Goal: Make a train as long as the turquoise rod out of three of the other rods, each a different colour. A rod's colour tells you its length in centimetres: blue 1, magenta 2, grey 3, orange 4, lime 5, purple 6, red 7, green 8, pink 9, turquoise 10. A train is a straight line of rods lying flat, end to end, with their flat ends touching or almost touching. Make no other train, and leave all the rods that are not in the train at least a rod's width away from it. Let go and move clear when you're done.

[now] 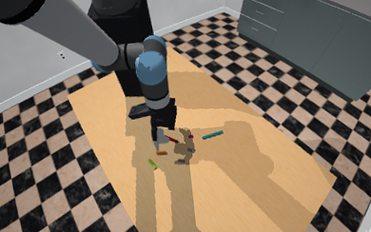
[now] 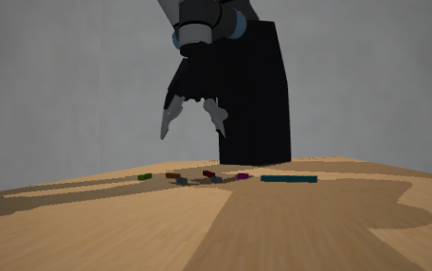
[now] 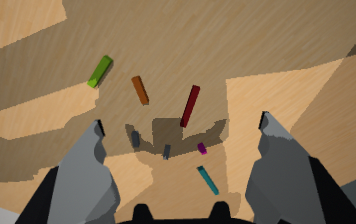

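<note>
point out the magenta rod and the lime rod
magenta rod (image 1: 191,136) (image 2: 243,176) (image 3: 202,148): top, exterior and wrist views, middle of its body
lime rod (image 1: 152,164) (image 2: 144,176) (image 3: 100,71): top, exterior and wrist views, middle of its body

Walls: plain pale grey walls (image 1: 22,39) (image 2: 52,85) rising behind the wooden tabletop (image 1: 233,189) (image 2: 142,227) (image 3: 285,95), edged by a white baseboard (image 1: 27,93).
Floor: black and pinkish-beige checkerboard tiles (image 1: 27,182) on both sides of the tabletop.
Cabinet: grey-green, with a grey countertop (image 1: 333,2), drawers (image 1: 263,11) and silver handles, beyond the tabletop's right edge in the top view.
Light: warm patches and broad brown shadows across the tabletop.
</note>
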Controlling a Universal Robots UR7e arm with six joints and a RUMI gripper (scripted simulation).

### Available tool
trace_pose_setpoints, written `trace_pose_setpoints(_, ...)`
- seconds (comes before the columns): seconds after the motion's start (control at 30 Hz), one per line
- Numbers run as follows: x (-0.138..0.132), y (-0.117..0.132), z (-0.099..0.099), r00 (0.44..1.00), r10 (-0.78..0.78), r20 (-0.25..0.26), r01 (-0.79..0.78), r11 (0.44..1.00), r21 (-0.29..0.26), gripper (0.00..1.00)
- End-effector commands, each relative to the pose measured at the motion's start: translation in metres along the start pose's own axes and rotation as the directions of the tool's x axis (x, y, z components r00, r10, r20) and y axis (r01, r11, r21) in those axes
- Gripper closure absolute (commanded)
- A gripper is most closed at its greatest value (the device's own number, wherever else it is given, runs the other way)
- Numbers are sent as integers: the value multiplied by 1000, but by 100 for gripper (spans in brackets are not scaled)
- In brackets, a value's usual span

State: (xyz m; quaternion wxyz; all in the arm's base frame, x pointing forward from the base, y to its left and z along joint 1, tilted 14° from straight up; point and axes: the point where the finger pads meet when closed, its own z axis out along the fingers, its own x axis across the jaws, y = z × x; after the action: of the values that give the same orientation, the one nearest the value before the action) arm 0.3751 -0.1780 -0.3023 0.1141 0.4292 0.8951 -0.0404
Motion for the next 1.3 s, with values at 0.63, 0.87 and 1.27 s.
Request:
trace_pose_setpoints(0.63, 0, 0, 0, 1000, 0, 1, 0, 1000, 0, 0)
trace_pose_setpoints(0.87, -3, 5, -2, 1000, 0, 1, 0, 1000, 0, 0)
trace_pose_setpoints(1.27, -29, 83, -40, 1000, 0, -1, 0, 1000, -1, 0)
